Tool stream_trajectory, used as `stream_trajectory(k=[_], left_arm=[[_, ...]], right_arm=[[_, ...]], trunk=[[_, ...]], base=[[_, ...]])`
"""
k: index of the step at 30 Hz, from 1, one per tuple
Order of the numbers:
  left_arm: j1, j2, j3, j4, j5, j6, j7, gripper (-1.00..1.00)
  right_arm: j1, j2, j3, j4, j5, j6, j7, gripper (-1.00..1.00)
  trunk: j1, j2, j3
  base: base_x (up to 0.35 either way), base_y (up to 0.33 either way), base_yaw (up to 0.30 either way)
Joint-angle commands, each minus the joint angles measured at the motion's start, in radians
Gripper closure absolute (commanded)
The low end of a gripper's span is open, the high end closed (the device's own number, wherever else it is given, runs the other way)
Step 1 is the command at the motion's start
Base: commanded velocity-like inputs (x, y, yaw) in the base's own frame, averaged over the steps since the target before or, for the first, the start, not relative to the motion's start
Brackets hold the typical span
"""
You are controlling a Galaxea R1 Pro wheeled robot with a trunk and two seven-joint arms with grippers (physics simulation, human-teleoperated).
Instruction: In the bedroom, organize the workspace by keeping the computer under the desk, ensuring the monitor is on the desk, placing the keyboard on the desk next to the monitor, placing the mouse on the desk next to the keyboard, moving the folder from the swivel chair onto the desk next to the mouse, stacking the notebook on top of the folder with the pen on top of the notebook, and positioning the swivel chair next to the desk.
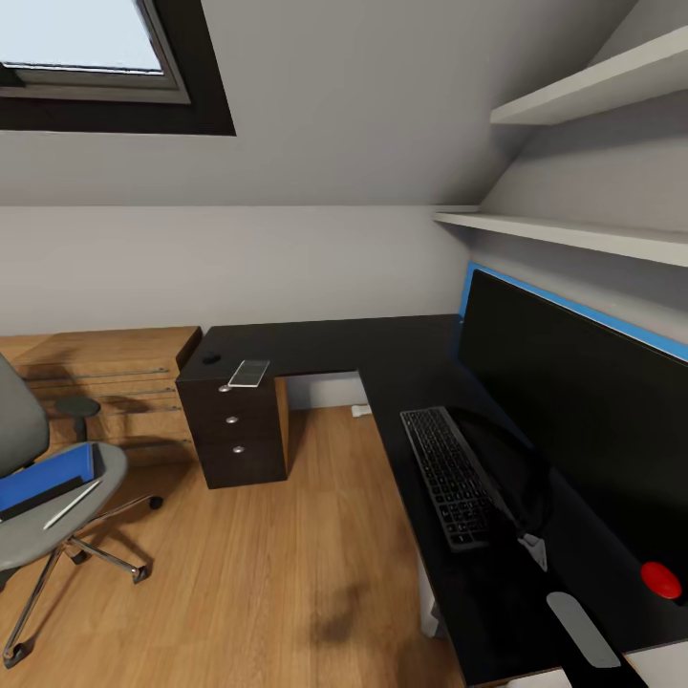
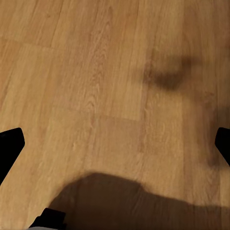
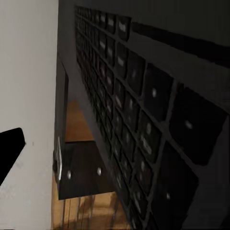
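The glossy black L-shaped desk [image 1: 382, 363] carries the wide black monitor [image 1: 573, 401] along its right side, with the slim dark keyboard [image 1: 449, 473] lying in front of it. On the drawer end sit a small black mouse [image 1: 210, 359] and a small rectangular notebook [image 1: 249, 373]. At the left stands the grey swivel chair [image 1: 19, 535], apart from the desk, with the blue folder [image 1: 48, 478] and the pale pen [image 1: 72, 504] on its seat. My left gripper [image 2: 115, 143] hangs open over bare floor. My right gripper [image 3: 115, 148] looks open, close above the keyboard [image 3: 139, 120]. The computer is out of view.
A light wooden dresser [image 1: 105, 377] stands against the back wall beside the desk's drawer unit [image 1: 237, 430]. White shelves [image 1: 573, 229] jut out above the monitor, and a blue wall panel [image 1: 612, 320] runs behind it. Wooden floor [image 1: 268, 573] lies between chair and desk.
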Motion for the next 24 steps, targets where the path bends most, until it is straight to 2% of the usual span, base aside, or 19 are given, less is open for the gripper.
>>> stream_trajectory(k=[1, 14, 24], left_arm=[[-0.001, 0.001, -0.008, 0.001, 0.011, -0.005, 0.001, -1.0], [-0.001, 0.001, -0.007, 0.001, 0.011, -0.005, 0.0, -1.0], [0.0, 0.001, -0.008, 0.001, 0.011, -0.004, 0.0, -1.0]], right_arm=[[-0.001, 0.0, -0.003, 0.0, -0.009, 0.008, 0.002, -1.0], [-0.001, 0.0, -0.003, 0.0, -0.009, 0.008, 0.002, -1.0], [-0.001, 0.0, -0.003, 0.0, -0.009, 0.008, 0.002, -1.0]], trunk=[[0.0, -0.001, -0.001], [0.0, -0.001, -0.001], [0.0, -0.001, -0.001]], base=[[0.0, 0.0, 0.0], [-0.008, 0.0, 0.0], [-0.254, 0.0, 0.0]])
